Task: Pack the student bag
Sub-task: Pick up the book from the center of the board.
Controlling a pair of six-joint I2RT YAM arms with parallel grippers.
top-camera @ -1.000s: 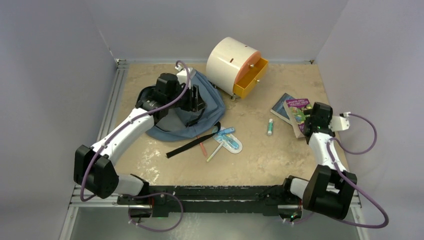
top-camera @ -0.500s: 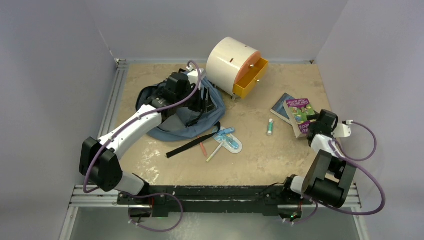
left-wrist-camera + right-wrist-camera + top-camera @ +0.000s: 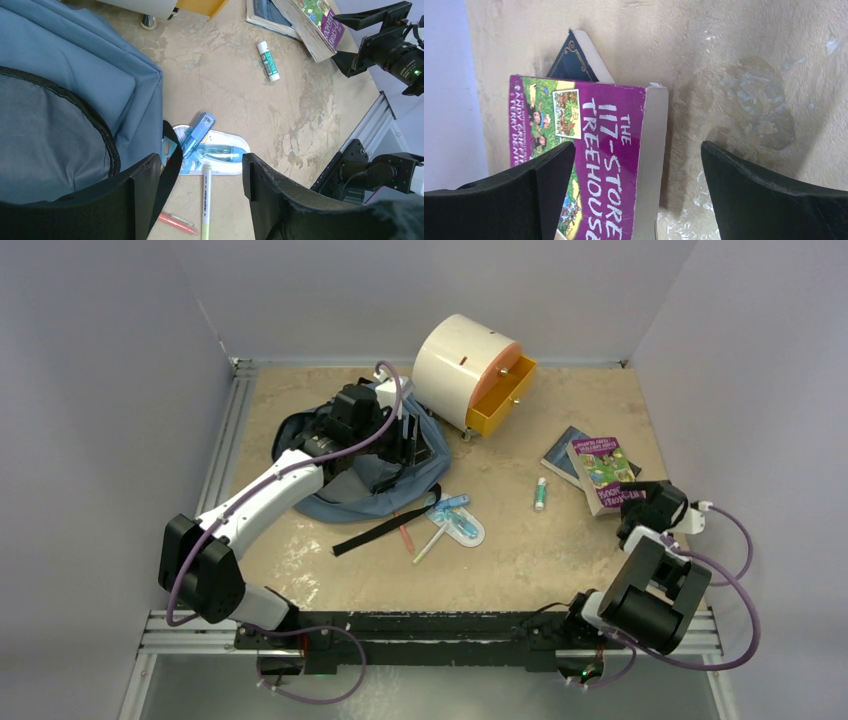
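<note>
The slate-blue student bag (image 3: 350, 502) lies at the left of the table, its mouth open onto a dark lining (image 3: 45, 145). My left gripper (image 3: 408, 440) hovers over the bag's right edge, open with nothing between the fingers (image 3: 200, 170). Below it are a black bag strap (image 3: 169, 165), a blue pen pack (image 3: 215, 150), a yellow highlighter (image 3: 206, 200) and a red pen (image 3: 177, 224). My right gripper (image 3: 635, 505) is open at the near end of a purple book (image 3: 605, 470). Its fingers straddle the book's page edge (image 3: 638, 150) without gripping.
A dark blue book (image 3: 560, 452) lies partly under the purple one. A green-and-white glue stick (image 3: 540, 494) lies left of the books. The cream cylindrical cabinet (image 3: 455, 365) with its orange drawer (image 3: 500, 400) pulled out stands at the back.
My left gripper moved right over the bag's edge and opened wider. My right arm drew back toward the near edge, off the purple book's cover, with its jaws widening.
</note>
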